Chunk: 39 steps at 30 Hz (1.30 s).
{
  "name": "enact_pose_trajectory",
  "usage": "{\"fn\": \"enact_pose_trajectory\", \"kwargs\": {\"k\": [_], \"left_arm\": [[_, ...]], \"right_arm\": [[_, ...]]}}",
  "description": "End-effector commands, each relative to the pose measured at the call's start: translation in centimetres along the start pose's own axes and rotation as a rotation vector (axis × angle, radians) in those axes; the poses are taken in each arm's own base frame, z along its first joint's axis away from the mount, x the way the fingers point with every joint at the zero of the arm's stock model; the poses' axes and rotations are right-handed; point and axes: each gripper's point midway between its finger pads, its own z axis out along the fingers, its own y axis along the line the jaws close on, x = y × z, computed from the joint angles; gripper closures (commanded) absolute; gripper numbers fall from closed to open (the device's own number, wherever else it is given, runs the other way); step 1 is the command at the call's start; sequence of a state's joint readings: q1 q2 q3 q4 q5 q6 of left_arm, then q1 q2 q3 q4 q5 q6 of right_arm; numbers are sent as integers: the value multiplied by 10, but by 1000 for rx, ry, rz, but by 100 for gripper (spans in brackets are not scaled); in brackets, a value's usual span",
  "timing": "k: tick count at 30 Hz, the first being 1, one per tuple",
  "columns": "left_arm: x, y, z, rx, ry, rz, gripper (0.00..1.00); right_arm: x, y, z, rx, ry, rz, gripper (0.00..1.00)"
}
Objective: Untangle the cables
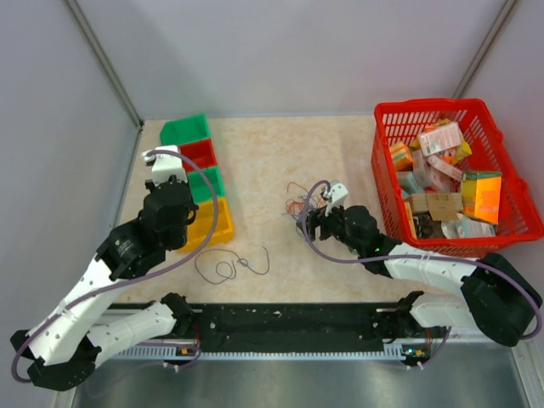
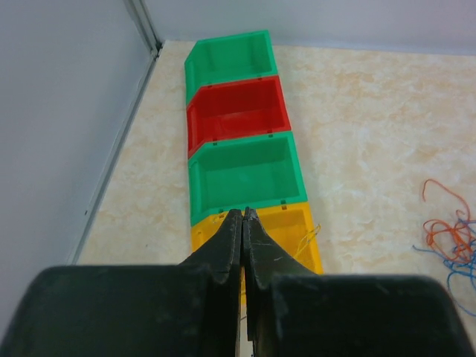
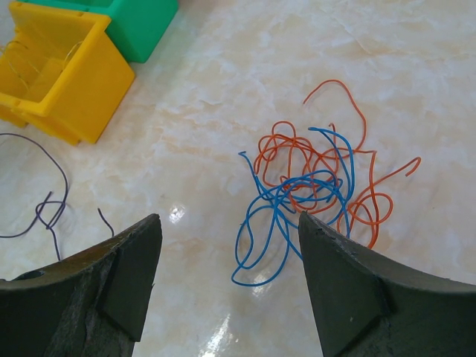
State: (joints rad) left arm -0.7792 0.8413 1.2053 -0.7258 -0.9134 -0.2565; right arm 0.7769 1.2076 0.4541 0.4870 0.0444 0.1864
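Orange and blue strands make up the knot that is left. The cables [image 3: 312, 186] lie in one loose tangle on the surface [image 3: 223, 89], just ahead of the right end effector [image 3: 227, 223]. Its jaws are spread wide and hold nothing as it hangs low by the near edge of the tangle.

We judge the task partly done. One purple cable [image 1: 229, 268] lies by itself nearer the arm bases, well apart from the tangle, looped on itself but free of the others. A few pale, hair-thin strands show inside the yellow bin [image 3: 97, 97], too fine for us to count. The left end effector [image 2: 243, 219] is pressed together, with nothing seen between its fingers, above the yellow end of the bin row.

We count two colours in the knot, though we cannot tell how many strands of each. There is one purple cable. There are four bins (two green, one red, one yellow) and one red basket [image 1: 425, 104] of packets at the right. What is left, in our view, is parting orange from blue.
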Motion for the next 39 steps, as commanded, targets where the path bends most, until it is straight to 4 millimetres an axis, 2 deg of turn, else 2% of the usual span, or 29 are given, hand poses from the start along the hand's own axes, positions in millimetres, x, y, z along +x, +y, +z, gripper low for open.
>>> {"fn": "enact_pose_trajectory", "kwargs": {"k": [1,6,10,12,18,22,24,26,31,32,35,36,39], "left_arm": [[37,-1,14,-70,64,22,100],[100,-3,37,-177,232,14,100],[154,10,56,-276,416,-36,100],[174,7,64,-260,487,-91,100],[202,-15,84,-159,558,-191,100],[227,-16,91,-171,671,-226,100],[231,-13,93,-187,698,-249,100],[229,-11,94,-189,690,-272,91],[209,-11,94,-155,636,-296,62],[205,-10,91,-153,633,-295,54],[197,-9,82,-130,639,-290,12],[193,-9,77,-113,639,-292,2],[189,-11,59,-71,682,-293,2]], "right_arm": [[-21,6,4,-13,-64,4,27],[-22,5,3,-6,-69,3,27],[-21,4,3,-4,-67,3,27],[-21,5,2,-8,-67,2,27],[-22,5,3,-10,-66,4,27],[-22,5,3,-9,-67,3,27],[-21,6,4,-12,-61,5,27],[-22,7,4,-17,-62,5,27],[-22,8,4,-20,-61,7,27],[-21,7,3,-20,-60,6,27],[-22,8,4,-20,-63,7,27],[-21,8,4,-21,-60,6,27],[-22,8,5,-23,-59,6,27]]}}
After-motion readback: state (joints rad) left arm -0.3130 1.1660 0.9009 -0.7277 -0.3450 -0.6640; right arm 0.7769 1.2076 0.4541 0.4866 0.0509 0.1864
